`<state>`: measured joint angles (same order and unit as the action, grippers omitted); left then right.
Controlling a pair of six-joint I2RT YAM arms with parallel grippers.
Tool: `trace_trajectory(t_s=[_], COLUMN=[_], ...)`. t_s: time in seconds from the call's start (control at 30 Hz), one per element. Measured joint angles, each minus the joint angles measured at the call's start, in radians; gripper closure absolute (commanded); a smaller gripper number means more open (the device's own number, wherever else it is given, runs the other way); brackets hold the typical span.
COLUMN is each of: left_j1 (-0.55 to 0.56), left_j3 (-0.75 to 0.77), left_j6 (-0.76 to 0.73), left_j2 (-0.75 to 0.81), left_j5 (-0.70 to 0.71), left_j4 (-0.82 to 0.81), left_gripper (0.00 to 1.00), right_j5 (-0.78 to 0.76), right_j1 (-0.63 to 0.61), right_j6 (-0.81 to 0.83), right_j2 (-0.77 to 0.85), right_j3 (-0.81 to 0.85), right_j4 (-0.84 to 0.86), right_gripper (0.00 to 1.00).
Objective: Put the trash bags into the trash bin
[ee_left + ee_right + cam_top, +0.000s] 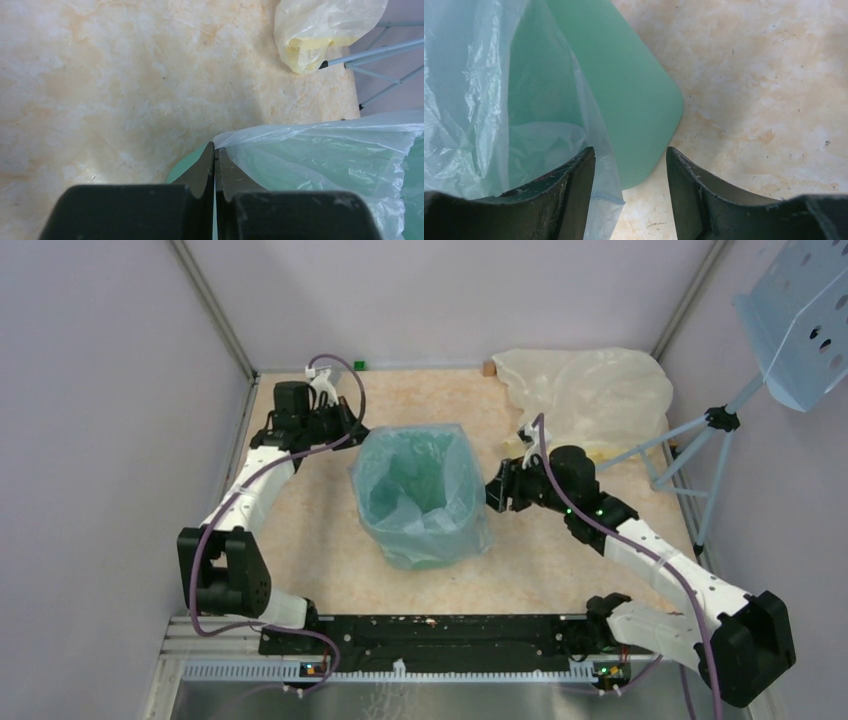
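Note:
The mint-green trash bin [440,550] stands mid-table, wrapped by the see-through pale blue trash bag [385,505], which lines it and hangs over its sides. My left gripper [358,432] is at the bin's far-left corner, shut on the bag's edge. In the left wrist view the jaws [214,150] pinch the bag [320,150] above the bin's rim [187,167]. My right gripper [492,490] is open at the bin's right side. In the right wrist view [630,150] the bag's hem [604,192] lies just inside the left finger, over the bin's wall [634,100].
A cream-yellow plastic bag [590,390] lies at the back right, also in the left wrist view [320,30]. A pale blue tripod stand [700,440] carrying a perforated panel [810,310] stands at the right edge. Walls enclose the table.

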<state>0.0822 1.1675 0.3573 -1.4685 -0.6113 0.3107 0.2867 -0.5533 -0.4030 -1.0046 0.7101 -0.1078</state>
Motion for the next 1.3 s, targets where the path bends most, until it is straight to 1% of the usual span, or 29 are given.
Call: trace_trajectory(t_s=[0.13, 0.27, 0.47, 0.57, 0.67, 0.7, 0.73, 0.77, 0.8, 1.07, 1.3], left_j1=[-0.026, -0.051, -0.061, -0.061, -0.061, -0.061, -0.061, -0.061, -0.061, -0.061, -0.061], left_j3=[-0.024, -0.073, -0.125, -0.132, -0.134, -0.134, -0.135, -0.137, -0.141, -0.169, -0.192], left_j6=[-0.013, -0.023, -0.032, -0.034, -0.035, -0.035, -0.035, -0.035, -0.035, -0.039, -0.038], left_j2=[0.039, 0.069, 0.072, 0.072, 0.067, 0.065, 0.064, 0.063, 0.062, 0.035, -0.008], left_j5=[0.007, 0.007, -0.004, -0.019, -0.030, -0.032, -0.032, -0.034, -0.036, -0.049, -0.054], left_j4=[0.027, 0.051, 0.064, 0.064, 0.057, 0.057, 0.055, 0.055, 0.053, 0.035, 0.029], left_gripper=[1.00, 1.00, 1.00, 1.00, 1.00, 1.00, 1.00, 1.00, 1.00, 1.00, 1.00], right_j5=[0.022, 0.040, 0.163, 0.210, 0.234, 0.234, 0.233, 0.230, 0.228, 0.185, 0.186], right_j1=[0.004, 0.047, 0.072, 0.072, 0.072, 0.072, 0.072, 0.072, 0.072, 0.085, 0.085], right_j6=[-0.002, -0.007, -0.035, -0.055, -0.080, -0.084, -0.093, -0.100, -0.108, -0.160, -0.184], right_j2=[-0.008, 0.021, 0.016, -0.024, -0.079, -0.094, -0.108, -0.120, -0.130, -0.165, -0.216], right_j3=[-0.004, -0.025, -0.042, -0.055, -0.068, -0.070, -0.075, -0.078, -0.083, -0.156, -0.244], right_j4=[0.012, 0.016, 0.048, 0.089, 0.127, 0.130, 0.138, 0.142, 0.151, 0.223, 0.299], right_gripper=[0.45, 0.45, 0.45, 0.48, 0.58, 0.67, 0.77, 0.90, 1.00, 1.00, 1.00])
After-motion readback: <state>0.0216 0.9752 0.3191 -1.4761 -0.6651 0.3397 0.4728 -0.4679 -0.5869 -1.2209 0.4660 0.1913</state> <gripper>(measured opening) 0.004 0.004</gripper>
